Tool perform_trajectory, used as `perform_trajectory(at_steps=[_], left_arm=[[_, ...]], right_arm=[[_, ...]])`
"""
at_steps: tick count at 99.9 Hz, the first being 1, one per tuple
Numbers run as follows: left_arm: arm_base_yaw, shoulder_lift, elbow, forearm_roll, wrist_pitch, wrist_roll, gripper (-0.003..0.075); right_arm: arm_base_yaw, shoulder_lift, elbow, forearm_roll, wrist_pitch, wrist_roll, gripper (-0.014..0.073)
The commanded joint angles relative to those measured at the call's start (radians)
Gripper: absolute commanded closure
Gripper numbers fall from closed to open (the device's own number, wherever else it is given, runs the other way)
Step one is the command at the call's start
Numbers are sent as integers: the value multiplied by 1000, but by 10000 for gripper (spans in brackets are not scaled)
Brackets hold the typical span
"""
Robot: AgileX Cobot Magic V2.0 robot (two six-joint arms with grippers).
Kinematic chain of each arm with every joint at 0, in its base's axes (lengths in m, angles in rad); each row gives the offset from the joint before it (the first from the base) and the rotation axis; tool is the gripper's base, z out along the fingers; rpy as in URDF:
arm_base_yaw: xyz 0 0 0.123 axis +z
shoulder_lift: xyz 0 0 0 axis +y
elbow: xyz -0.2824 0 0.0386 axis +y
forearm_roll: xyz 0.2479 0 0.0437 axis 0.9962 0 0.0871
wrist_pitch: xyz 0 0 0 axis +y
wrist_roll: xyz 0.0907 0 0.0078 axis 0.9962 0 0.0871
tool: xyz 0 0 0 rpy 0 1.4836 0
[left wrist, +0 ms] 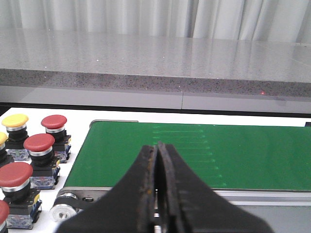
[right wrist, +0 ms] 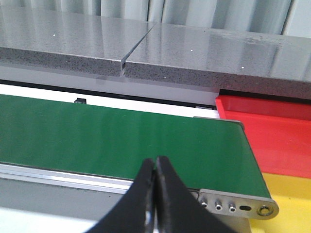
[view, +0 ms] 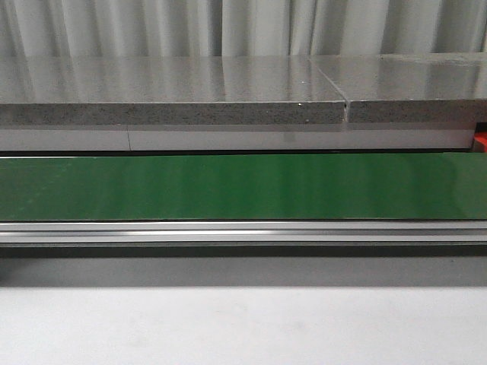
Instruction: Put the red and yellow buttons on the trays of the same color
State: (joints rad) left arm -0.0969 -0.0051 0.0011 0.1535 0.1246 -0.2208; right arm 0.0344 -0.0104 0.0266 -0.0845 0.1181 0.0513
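Your left gripper and right gripper have their jaws closed, holding nothing, in front of the green belt.

A: What colours did the conveyor belt and its surroundings show?

B: The belt was plain dark green, with a silver metal rail along its near edge. Behind it ran a grey speckled stone counter, with pale grey pleated curtains beyond. The table in front was off-white.

A: And the buttons and trays?

B: Off the belt's left end stood red buttons and yellow buttons, all on black bases. Off its right end sat a bright red tray and, nearer, a yellow tray. Both grippers, left gripper and right gripper, were black.
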Motion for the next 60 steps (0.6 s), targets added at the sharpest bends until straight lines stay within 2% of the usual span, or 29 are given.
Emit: perform_trajectory(at_steps=[1, 41, 52, 60], left_arm=[[-6, -1, 33, -6, -88, -2, 739], [-6, -1, -20, -6, -80, -2, 739], [-6, 8, -107, -6, -21, -2, 739], [-6, 41, -189, -24, 86, -2, 739]], right_arm=[[2, -16, -9, -13, -78, 1, 661], [2, -16, -9, -13, -78, 1, 661], [2, -16, -9, -13, -78, 1, 661], [2, -16, -9, -13, -78, 1, 661]])
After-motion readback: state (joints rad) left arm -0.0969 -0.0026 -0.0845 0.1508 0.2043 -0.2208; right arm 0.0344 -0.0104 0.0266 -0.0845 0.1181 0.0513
